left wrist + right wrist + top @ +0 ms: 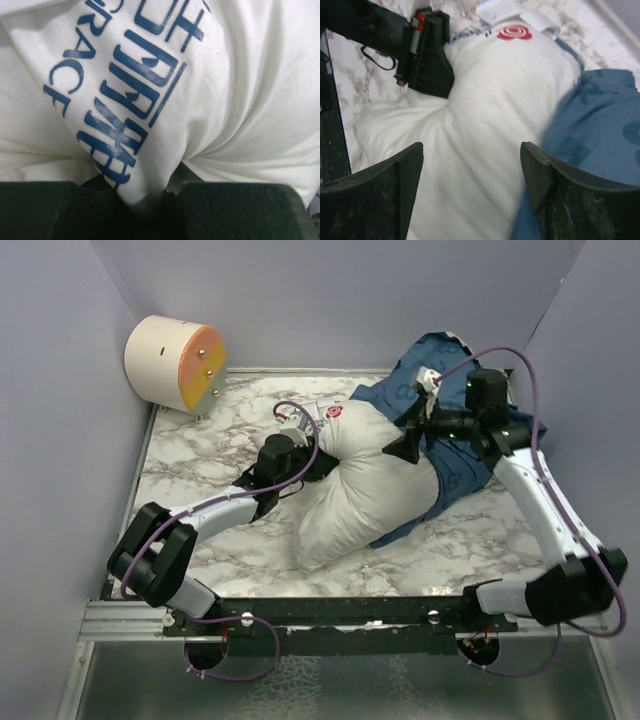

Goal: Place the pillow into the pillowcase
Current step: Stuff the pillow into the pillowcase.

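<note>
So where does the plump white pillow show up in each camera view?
Top external: plump white pillow at centre, its right side in the blue printed pillowcase.
Left wrist: fills the frame, fabric pinched between the fingers.
Right wrist: centre.
Shared landmark: its blue-lettered label, faint in the other two.

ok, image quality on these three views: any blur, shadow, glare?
Top view: even light, sharp, soft shadows under the arms. Left wrist: pillow fills the frame, print slightly soft, the fingers a dark blur. Right wrist: fingers blurred and dark, pillowcase shaded.
</note>
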`<state>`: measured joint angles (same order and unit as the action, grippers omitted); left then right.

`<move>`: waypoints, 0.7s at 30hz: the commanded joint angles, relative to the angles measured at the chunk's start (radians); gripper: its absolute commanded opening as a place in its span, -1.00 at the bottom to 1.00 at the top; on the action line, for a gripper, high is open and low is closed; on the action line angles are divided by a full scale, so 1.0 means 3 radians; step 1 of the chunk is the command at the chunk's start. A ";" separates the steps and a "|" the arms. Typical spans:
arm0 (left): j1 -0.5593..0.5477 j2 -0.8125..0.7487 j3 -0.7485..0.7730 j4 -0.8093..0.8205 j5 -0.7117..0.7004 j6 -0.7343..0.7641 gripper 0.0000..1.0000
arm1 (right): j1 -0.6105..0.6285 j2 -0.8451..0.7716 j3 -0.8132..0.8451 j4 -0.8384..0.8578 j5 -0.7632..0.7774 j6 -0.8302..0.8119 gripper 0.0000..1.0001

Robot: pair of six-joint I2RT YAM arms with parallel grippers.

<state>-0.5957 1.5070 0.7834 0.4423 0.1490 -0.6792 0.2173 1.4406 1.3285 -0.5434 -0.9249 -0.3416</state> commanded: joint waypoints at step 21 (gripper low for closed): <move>-0.0448 -0.1271 0.0334 -0.0857 0.0338 0.0240 0.20 | 0.0094 -0.1569 -0.1420 0.0399 0.3024 -0.0357 -0.39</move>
<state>-0.6174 1.0748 0.7986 0.1413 0.1658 -0.6006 0.2474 1.0039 0.9272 -0.5018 -0.1619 -0.4259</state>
